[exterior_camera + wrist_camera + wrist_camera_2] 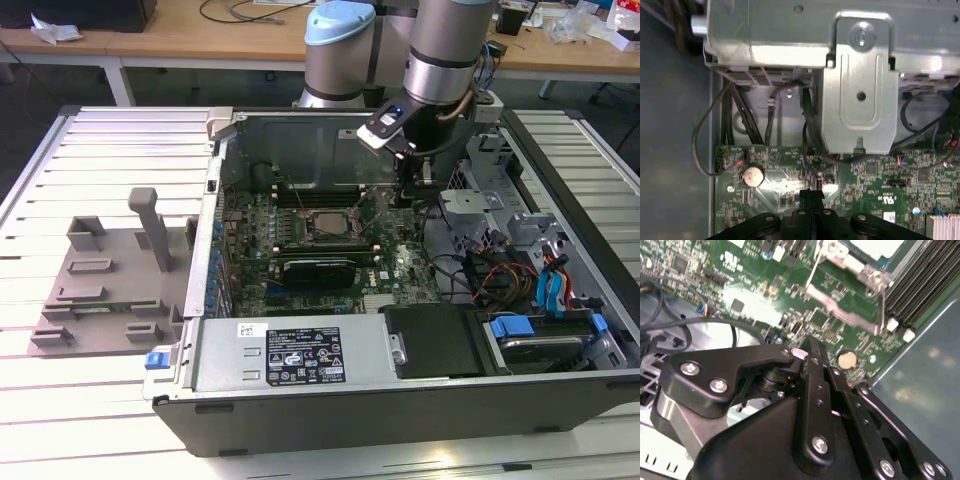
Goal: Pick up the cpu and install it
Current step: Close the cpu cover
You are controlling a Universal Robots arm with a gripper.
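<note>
Finding one: the cpu is lying flat within the socket frame, with its pale silver top facing up.

Finding two: the gripper is hanging inside the computer case, over the motherboard. It is to the exterior view's right of the socket frame and apart from it. It is not touching the cpu.

Finding three: in both wrist views the jaws are pressing together, and nothing is showing between them. The black fingertips are pointing down at the green board near the coin battery. Whether they are touching the board cannot be told.

Finding four: the grey tray is resting outside the case, well apart from the socket frame, on the exterior view's left.
</note>
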